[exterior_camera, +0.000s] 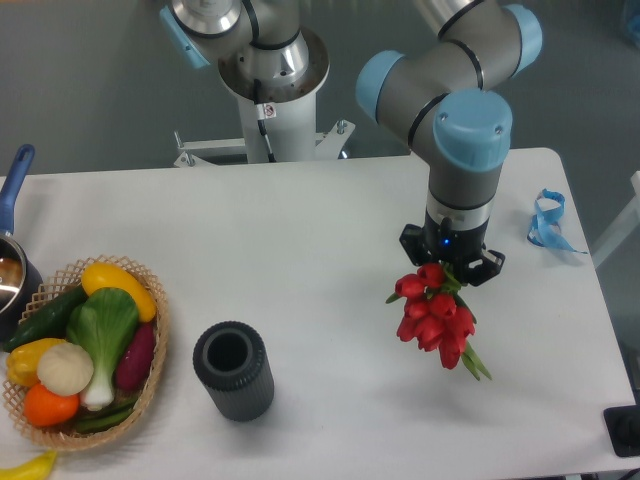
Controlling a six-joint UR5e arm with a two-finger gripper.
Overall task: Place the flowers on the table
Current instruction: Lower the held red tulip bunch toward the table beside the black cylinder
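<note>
Camera view, fixed, looking down at table: flowers (pixel 432 315) = small bunch of glossy red tulip buds w/ thin green stems + a few pointed leaves, sitting right-of-centre over the table (pixel 300 260), directly under the arm's wrist. Buds cluster tight, rounded, plastic-looking sheen; green stem ends poke out lower right of the bunch. Gripper (pixel 449 270) is black, partly hidden by wrist + buds; top of the bunch sits right at it, fingers visible either side, clamped on it. Bunch hangs above the surface.

Table: white, smooth matte, rounded corners. Arm: grey tube segments w/ light-blue caps, base column white at the back edge.

Well to the left of the flowers, near front edge: dark cylinder (pixel 233 370), ribbed matte, hollow, open end up. Further left: woven wicker basket (pixel 155 350), round, holding yellow pepper, green leafy veg w/ white stalk, purple aubergine, orange, pale round item, cucumber. Far left edge: pot w/ blue handle (pixel 12 180), partly cut off. Right back: light-blue ribbon (pixel 548 222), crumpled, well apart from the bunch.
</note>
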